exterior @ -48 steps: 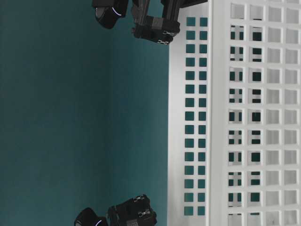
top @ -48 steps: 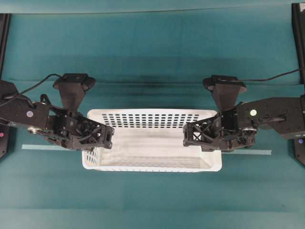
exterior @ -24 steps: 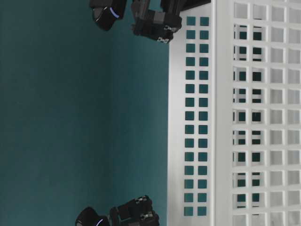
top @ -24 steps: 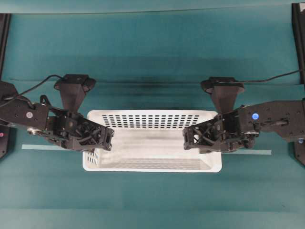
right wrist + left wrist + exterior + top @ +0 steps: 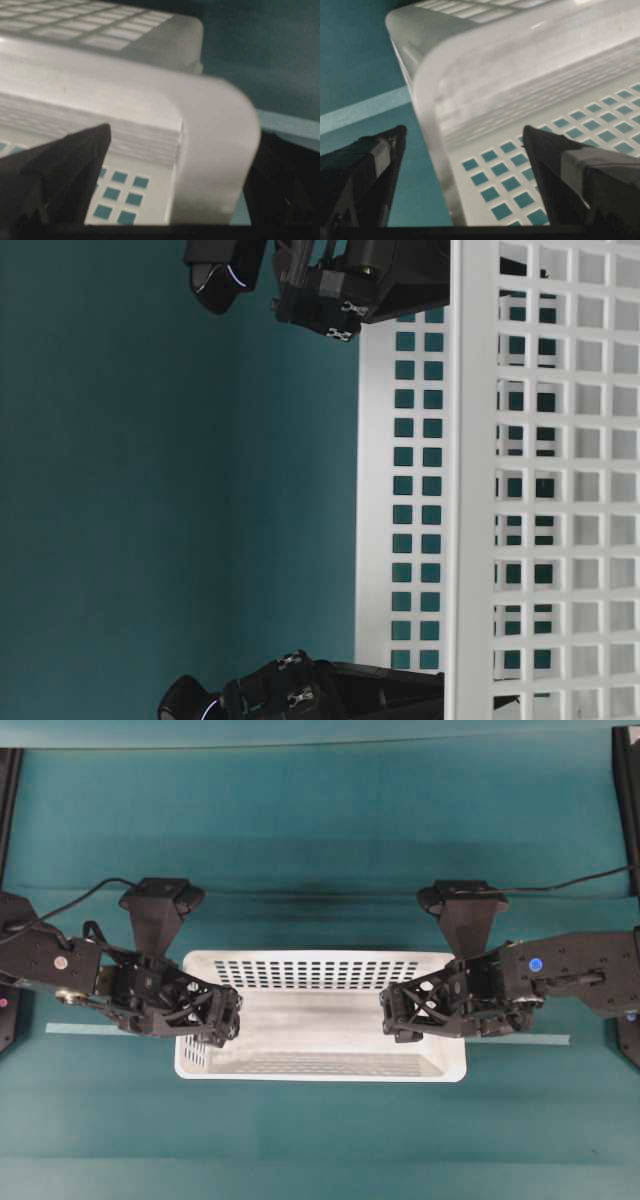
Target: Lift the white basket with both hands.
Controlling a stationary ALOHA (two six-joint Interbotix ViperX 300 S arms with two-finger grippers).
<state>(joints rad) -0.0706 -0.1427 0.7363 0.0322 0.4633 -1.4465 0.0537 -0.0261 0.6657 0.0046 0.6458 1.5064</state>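
1. The white basket (image 5: 320, 1015) sits on the teal table (image 5: 320, 850), long side running left to right in the overhead view, with a strip of pale tape (image 5: 70, 1028) on the table showing at either end of it.
2. Its walls are pierced with rows of small square holes and its rim is rolled, with rounded corners; the floor inside is solid.
3. The left gripper (image 5: 228, 1017) reaches over the basket's left end, and the right gripper (image 5: 392, 1013) over the right end.
4. In the left wrist view the left gripper's fingers (image 5: 370, 170) stand wide apart, one outside the end wall over the table and the other inside over the perforated wall, with the rim (image 5: 440, 125) between them.
5. No finger is seen pressing on the rim there; a gap shows on each side.
6. In the right wrist view the right gripper's fingers (image 5: 60, 170) are likewise spread wide, straddling the basket's corner rim (image 5: 215, 150), one inside and one outside.
7. Whether that outer finger touches the rim I cannot tell; it is dark and blurred.
8. In the table-level view both grippers lie against the basket's ends, at the top and bottom of the picture.
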